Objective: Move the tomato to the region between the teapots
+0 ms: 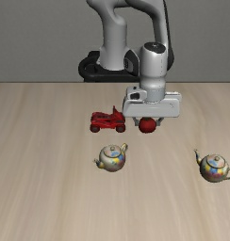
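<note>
While a red toy car (108, 120) sits on the wooden table (41, 193) | left teapot (112, 157) at car's 6 o'clock | tomato (146, 126) at car's 3 o'clock, directly under gripper (148, 120), open or closed unclear | right teapot (215, 167) at tomato's 4 o'clock.

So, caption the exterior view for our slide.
Gripper at the tomato beside a red toy car; two patterned teapots stand apart.
</note>
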You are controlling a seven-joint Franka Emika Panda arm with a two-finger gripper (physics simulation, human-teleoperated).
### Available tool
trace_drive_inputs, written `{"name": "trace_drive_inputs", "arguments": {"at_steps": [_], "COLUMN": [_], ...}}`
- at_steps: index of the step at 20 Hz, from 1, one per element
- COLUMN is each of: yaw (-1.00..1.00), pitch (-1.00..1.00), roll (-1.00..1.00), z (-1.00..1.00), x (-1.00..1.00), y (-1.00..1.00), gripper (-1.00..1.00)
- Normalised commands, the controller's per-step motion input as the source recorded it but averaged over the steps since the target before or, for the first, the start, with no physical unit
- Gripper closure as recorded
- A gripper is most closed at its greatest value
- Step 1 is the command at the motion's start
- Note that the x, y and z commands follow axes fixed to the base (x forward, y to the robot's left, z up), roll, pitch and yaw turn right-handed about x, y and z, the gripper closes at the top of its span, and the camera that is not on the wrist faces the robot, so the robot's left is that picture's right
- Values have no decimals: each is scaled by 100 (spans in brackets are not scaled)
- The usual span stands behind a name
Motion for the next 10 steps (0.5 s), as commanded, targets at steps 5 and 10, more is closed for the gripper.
{"name": "trace_drive_inputs", "arguments": {"at_steps": [5, 10], "yaw": [0, 0], "pitch": [0, 0], "roll": [0, 0], "z": [0, 0], "x": [100, 100], "y": [0, 0], "gripper": [100, 100]}}
